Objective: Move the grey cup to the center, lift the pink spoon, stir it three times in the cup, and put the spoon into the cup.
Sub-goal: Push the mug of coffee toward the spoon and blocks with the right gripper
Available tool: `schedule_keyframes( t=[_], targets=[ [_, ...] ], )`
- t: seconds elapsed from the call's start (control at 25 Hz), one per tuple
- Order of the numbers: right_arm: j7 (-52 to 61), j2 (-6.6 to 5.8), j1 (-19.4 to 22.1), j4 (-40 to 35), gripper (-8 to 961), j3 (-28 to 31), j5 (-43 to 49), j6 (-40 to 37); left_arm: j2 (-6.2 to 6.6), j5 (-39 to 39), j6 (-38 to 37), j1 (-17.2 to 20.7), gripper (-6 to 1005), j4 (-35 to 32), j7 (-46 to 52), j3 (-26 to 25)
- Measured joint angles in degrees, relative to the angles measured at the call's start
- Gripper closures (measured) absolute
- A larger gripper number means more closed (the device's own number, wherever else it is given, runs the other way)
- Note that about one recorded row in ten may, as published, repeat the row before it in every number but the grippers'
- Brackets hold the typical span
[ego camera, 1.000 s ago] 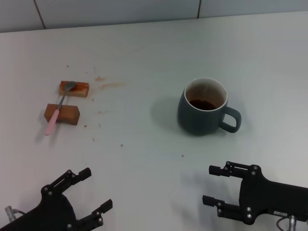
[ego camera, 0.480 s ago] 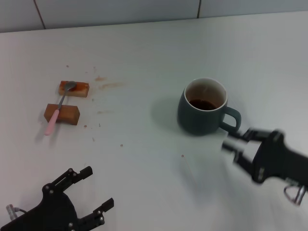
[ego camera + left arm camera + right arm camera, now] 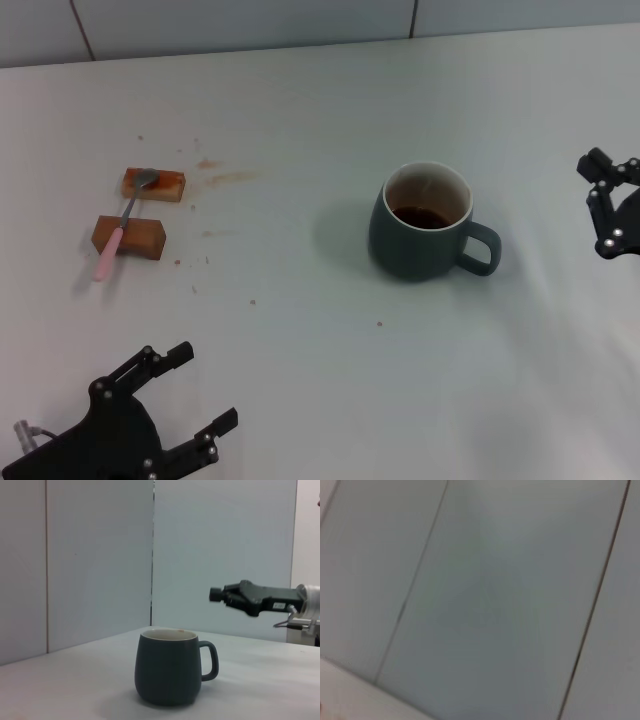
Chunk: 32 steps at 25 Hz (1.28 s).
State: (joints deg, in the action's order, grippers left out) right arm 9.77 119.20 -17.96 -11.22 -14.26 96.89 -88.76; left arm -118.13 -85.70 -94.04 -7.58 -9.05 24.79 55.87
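The grey cup (image 3: pixel 420 228) stands upright right of the table's middle, with its handle (image 3: pixel 482 250) pointing right and dark liquid inside. It also shows in the left wrist view (image 3: pixel 167 669). The pink spoon (image 3: pixel 118 229) lies across two brown blocks at the left, bowl on the far block. My right gripper (image 3: pixel 599 205) is nearly closed and empty at the right edge, raised, well right of the cup's handle. It shows far off in the left wrist view (image 3: pixel 234 594). My left gripper (image 3: pixel 206 384) is open and empty at the front left.
The two brown blocks (image 3: pixel 153 184) (image 3: pixel 130 237) carry the spoon. Brown stains and crumbs (image 3: pixel 228 178) lie beside them. A tiled wall (image 3: pixel 240 22) runs behind the table. The right wrist view holds wall tiles (image 3: pixel 485 595) and a corner of the table.
My right gripper has risen from the table's front right and swung out to the right edge, beyond the cup's handle. The cup, the spoon and the left gripper have not moved.
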Motion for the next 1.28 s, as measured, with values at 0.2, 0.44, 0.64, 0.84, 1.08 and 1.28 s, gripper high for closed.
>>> schedule_keyframes(
  t=[0.2,0.44,0.64,0.84,1.08,1.28],
  targets=[
    [-6.22,0.04,-2.06,-0.25,903,-2.70,0.32,7.67,0.00,0.04,-0.04,-0.19,196,0.00,-0.01,-0.43],
    [-9.97,0.02,-5.09,-0.21,914,-8.81,0.37,14.25,-0.13,0.16,-0.10,-0.94,198,0.13,-0.01,-1.93],
    [-9.95,0.10,-7.53,1.25,925,-13.79,0.37,18.77,-0.26,0.17,-0.09,-1.10,200,0.00,-0.01,-2.71],
    [-9.39,0.09,-9.35,3.10,928,-16.17,0.37,20.72,-0.26,0.19,-0.09,-1.52,202,0.00,0.28,-2.91],
    [-8.76,0.07,-11.42,5.56,931,-16.33,0.37,21.10,-0.18,0.19,-0.09,-1.73,204,0.00,0.31,-3.46],
    [-7.73,0.07,-13.33,7.02,931,-16.36,0.37,21.40,-0.09,0.25,-0.08,-2.03,206,0.00,0.31,-3.53]
  ],
)
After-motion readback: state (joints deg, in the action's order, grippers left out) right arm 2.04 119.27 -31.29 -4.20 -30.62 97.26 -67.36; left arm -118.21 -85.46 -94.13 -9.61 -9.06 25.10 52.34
